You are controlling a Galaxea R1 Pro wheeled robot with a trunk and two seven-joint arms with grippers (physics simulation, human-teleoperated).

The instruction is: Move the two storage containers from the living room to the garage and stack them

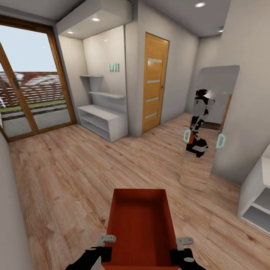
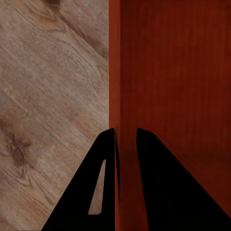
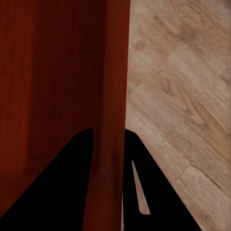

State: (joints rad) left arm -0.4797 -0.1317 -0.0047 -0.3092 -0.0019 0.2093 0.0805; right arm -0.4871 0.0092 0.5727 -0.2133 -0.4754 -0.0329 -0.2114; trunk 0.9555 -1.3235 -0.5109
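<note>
So the orange-red storage container (image 1: 139, 225) is held up low in front of the robot over the wood-plank floor (image 1: 67, 176), open side up with nothing in it. The left gripper (image 2: 126, 144) pinches one side wall and the right gripper (image 3: 109, 144) the other, fingers nearly closed on the thin walls. Ahead there's a honey-wood door (image 1: 154, 82), white shelves (image 1: 101, 120) and a leaning mirror (image 1: 210, 123).

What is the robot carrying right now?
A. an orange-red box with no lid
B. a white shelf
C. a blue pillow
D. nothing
A: the orange-red box is up in front of the robot, with the left claw and right claw each pinching one of its side walls.
</note>
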